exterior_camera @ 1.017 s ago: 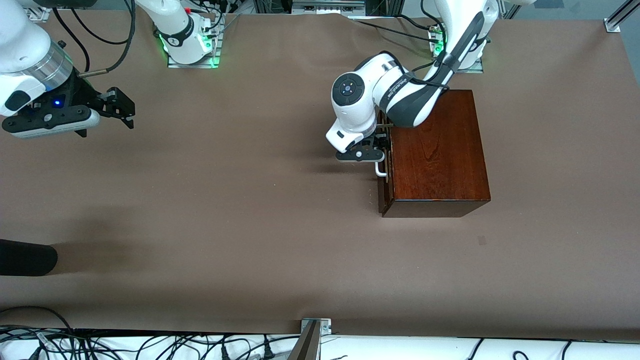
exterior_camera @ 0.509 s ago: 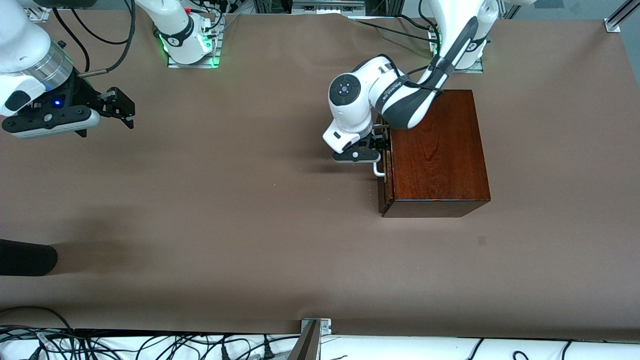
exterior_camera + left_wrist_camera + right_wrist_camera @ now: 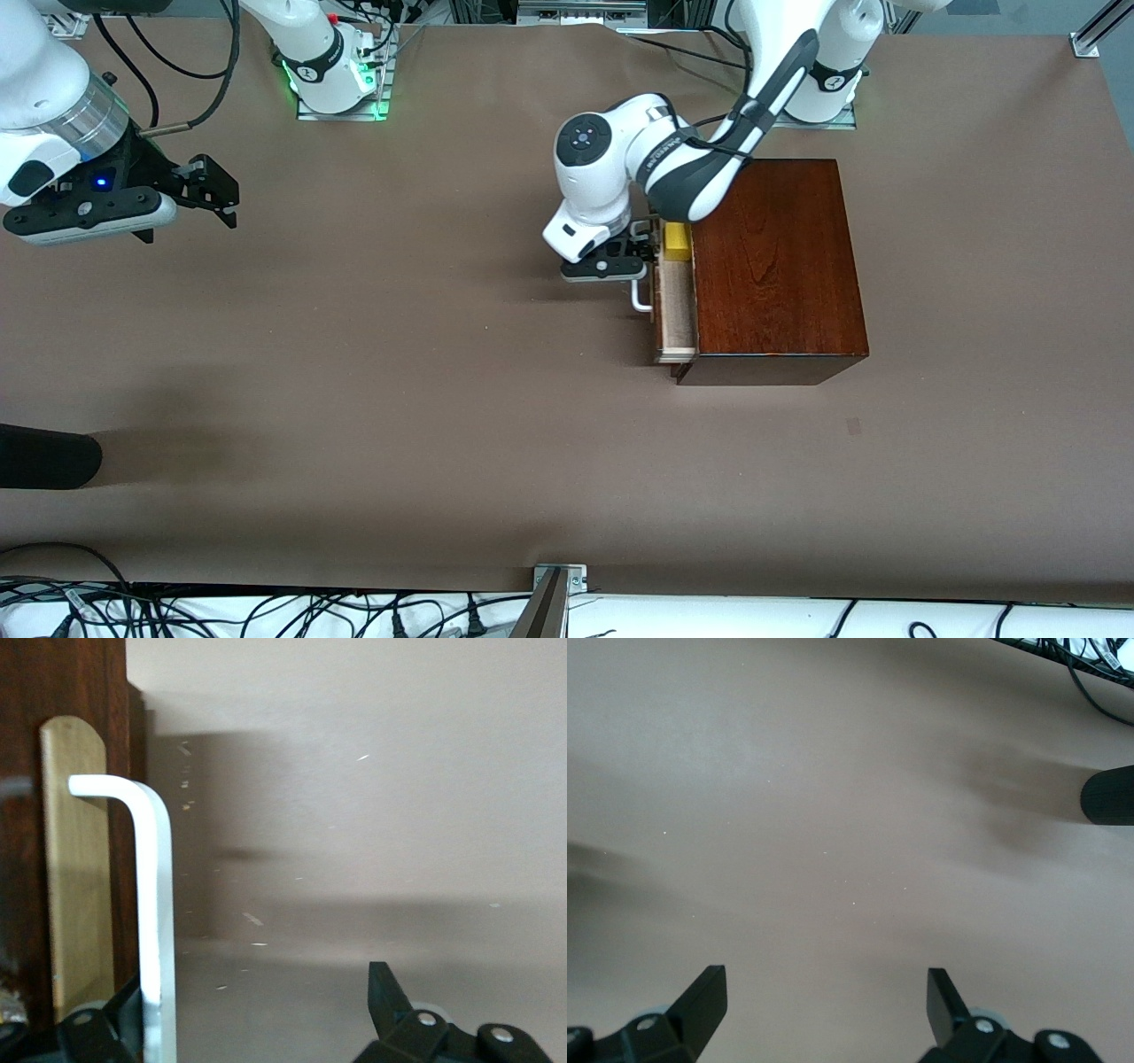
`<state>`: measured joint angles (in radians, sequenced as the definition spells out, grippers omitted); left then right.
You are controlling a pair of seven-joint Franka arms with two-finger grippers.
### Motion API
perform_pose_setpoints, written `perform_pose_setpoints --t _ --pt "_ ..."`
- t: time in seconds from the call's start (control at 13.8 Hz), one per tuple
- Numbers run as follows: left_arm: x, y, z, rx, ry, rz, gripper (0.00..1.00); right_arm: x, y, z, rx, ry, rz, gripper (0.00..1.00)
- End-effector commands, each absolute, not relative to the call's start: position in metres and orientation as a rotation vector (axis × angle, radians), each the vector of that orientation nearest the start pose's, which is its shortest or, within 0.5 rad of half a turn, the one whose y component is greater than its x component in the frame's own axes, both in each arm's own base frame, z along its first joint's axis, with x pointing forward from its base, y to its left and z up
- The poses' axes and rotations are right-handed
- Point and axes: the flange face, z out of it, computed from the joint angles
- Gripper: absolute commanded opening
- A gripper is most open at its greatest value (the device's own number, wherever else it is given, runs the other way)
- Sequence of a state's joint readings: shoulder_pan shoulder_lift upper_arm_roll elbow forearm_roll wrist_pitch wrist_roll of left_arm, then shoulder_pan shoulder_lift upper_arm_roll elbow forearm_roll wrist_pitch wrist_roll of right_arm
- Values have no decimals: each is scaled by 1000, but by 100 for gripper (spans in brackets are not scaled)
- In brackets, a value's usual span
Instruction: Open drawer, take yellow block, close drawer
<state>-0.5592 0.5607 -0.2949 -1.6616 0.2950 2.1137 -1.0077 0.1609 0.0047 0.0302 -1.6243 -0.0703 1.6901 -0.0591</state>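
The dark reddish-brown wooden box (image 3: 771, 266) stands toward the left arm's end of the table. Its drawer (image 3: 675, 306) is pulled partly out and shows a pale interior. The yellow block (image 3: 678, 239) lies in the drawer at the end farther from the front camera. My left gripper (image 3: 644, 250) is open in front of the drawer, with the white bar handle (image 3: 640, 301) against one finger. In the left wrist view the handle (image 3: 155, 904) runs beside that finger and the left gripper (image 3: 257, 997) stands wide. My right gripper (image 3: 217, 190) waits, open and empty, over bare table (image 3: 824, 988).
A black rounded object (image 3: 44, 456) lies at the table edge at the right arm's end; it also shows in the right wrist view (image 3: 1107, 796). Cables run along the table edge nearest the front camera. A metal bracket (image 3: 558, 580) sits at that edge.
The left gripper has moved away from the box toward the right arm's end, pulling the handle. The drawer slid out and the yellow block came into sight. The right arm has not moved.
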Motion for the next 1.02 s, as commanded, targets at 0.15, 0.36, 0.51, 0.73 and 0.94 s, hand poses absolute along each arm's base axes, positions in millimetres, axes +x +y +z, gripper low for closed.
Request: perform_pose_setpoints --t 0.15,0.36,0.51,0.73,0.94 --pt "474 -517 287 -3099 -71 -57 100 556 101 610 -3175 -390 -100 100" --pt "476 -516 296 -3104 -56 -71 100 556 101 609 -3175 -390 -98 100" --pt "478 -514 315 -3120 -72 -85 100 556 101 609 -3175 -385 -98 100" --pt "474 -507 344 -3097 -90 -61 100 556 101 610 -3175 -385 -103 100" --pt "474 -485 394 -3064 -99 -48 100 559 101 606 -3175 -393 -93 100"
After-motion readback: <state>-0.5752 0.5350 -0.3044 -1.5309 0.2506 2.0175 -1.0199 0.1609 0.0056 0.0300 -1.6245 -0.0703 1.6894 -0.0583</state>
